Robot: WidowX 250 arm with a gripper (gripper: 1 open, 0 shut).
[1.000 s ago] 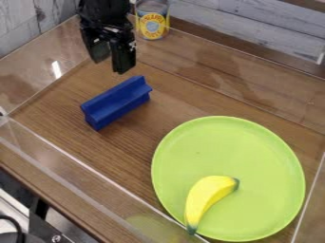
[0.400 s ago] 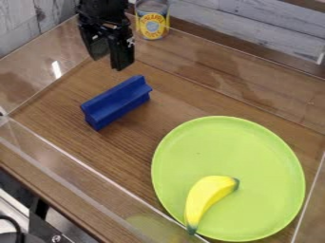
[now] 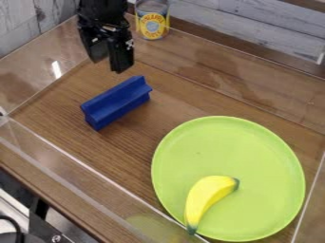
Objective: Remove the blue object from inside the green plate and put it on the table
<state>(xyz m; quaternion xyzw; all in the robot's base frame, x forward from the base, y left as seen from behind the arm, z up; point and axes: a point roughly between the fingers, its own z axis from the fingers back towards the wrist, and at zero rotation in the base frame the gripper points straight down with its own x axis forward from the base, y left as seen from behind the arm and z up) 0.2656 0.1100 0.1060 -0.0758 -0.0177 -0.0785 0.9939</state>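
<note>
The blue object (image 3: 116,102) lies flat on the table (image 3: 203,90), well apart from the green plate (image 3: 235,161), so the job looks all but finished: the block is out of the plate and resting on the wood on its own. The plate holds only a banana (image 3: 208,198) near its lower edge. The gripper (image 3: 109,52) hangs above and behind the block, toward the far left corner, pointing straight down with its dark fingers spread wide and nothing between them; it touches neither the block nor the table. The step in hand seems to be the pull-back after letting go. What remains calls for little: lifting the arm clear without brushing the block, and staying away from the can (image 3: 152,25) that stands just beside the gripper at the far wall. The block sits steady on its broad face, ridge along one long side, so it is unlikely to tip.
</note>
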